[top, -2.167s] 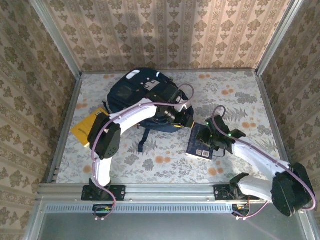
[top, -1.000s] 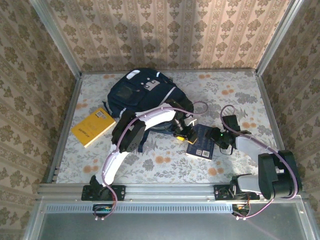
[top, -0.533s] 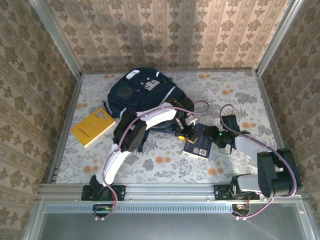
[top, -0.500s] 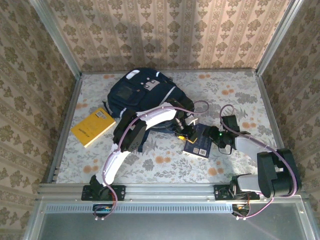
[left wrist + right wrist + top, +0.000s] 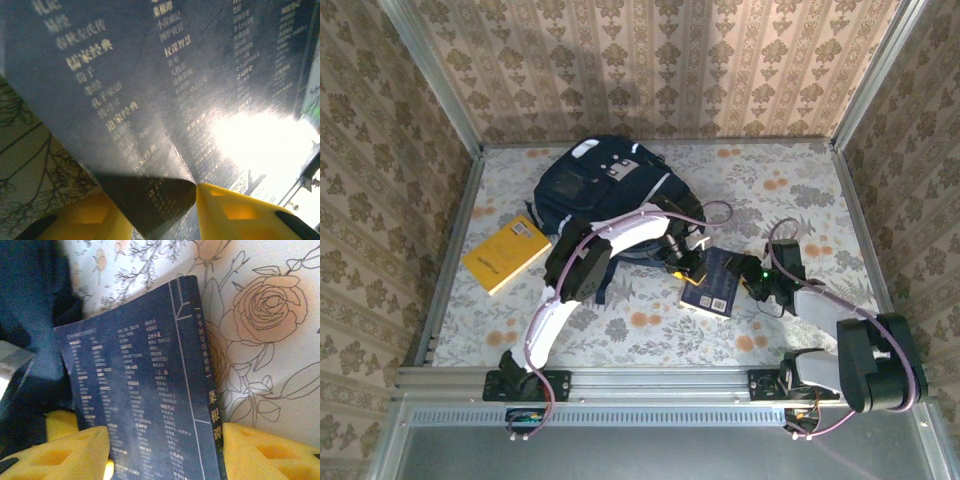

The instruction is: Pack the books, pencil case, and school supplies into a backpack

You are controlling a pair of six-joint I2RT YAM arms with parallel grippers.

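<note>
Dark navy book (image 5: 712,284) is found flat on the table (image 5: 790,190), right of centre, just near-right of the backpack (image 5: 600,195) and bracketed by both arms; yellow book (image 5: 507,253) is left untouched at the left side, well apart. Left gripper (image 5: 692,268) is set at the book's left corner: in the wrist view that corner is seen sitting in the gap between the yellow fingers (image 5: 240,215), but whether it is pinched yet cannot be told. Right gripper (image 5: 752,282) is placed at the book's right end with its fingers (image 5: 270,450) apart, the cover visible between them and the spine edge right by the right-hand finger; contact is not clear. Step in hand is judged to be getting this book taken up by the left side for the backpack. A corner-only bite on a thin, flexible book is likely to slip or fold, so a deeper bite past the corner is advised before any lift. The spine end should be steadied by the right fingers until the pinch is confirmed. The corner should be raised first, then the book carried low towards the backpack, clear of the straps. Backpack opening cannot be judged from here, so it should be checked first
</note>
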